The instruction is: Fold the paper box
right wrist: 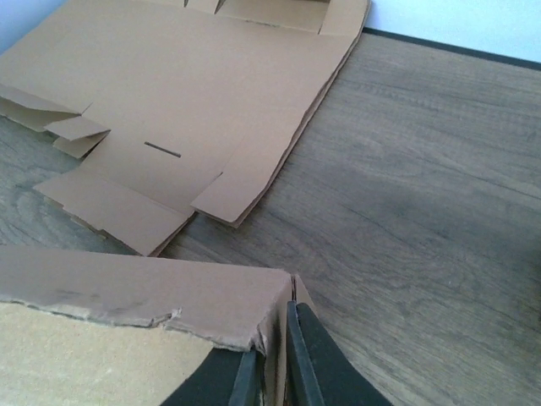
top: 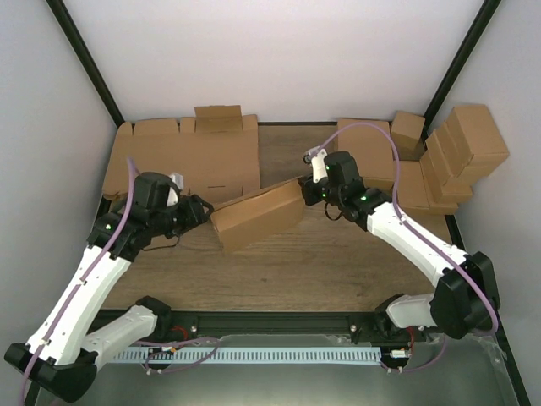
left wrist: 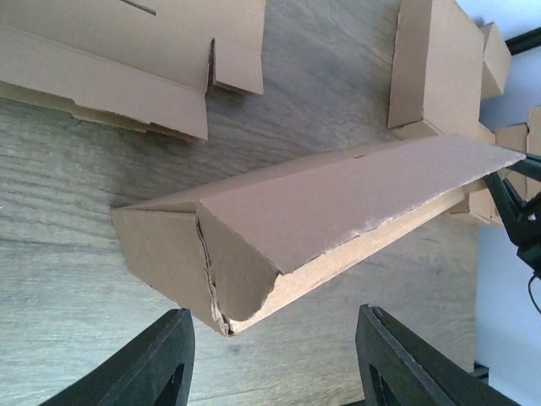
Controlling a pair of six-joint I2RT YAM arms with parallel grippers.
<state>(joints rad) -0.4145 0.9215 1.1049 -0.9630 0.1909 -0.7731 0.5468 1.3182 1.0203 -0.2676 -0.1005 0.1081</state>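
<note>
Currently held: the right gripper (right wrist: pixel 272 359) is clenched on the top corner of one end wall of the paper box (top: pixel 258 216). A thin edge of cardboard shows between its fingers.
Box location: above the middle of the table (top: pixel 338 262), part-folded, with one long panel tilted over the body like a lid not yet down. It is held in the air near the pile of flat blanks (top: pixel 194 156).
Long axis: in the top view it runs from near-left to far-right, with one end toward each arm.
Left gripper (left wrist: pixel 275 326): released, fingers spread. The box's left end lies just ahead of the gap, with no contact visible.
Nearer arm: the left arm is nearer the free end; the right arm is at the far end.
Judgement: the coming move likely depends on the left fingers lining up squarely with that end wall while the right arm steadies the box.
Risk: the ragged corner at the left end may buckle.
</note>
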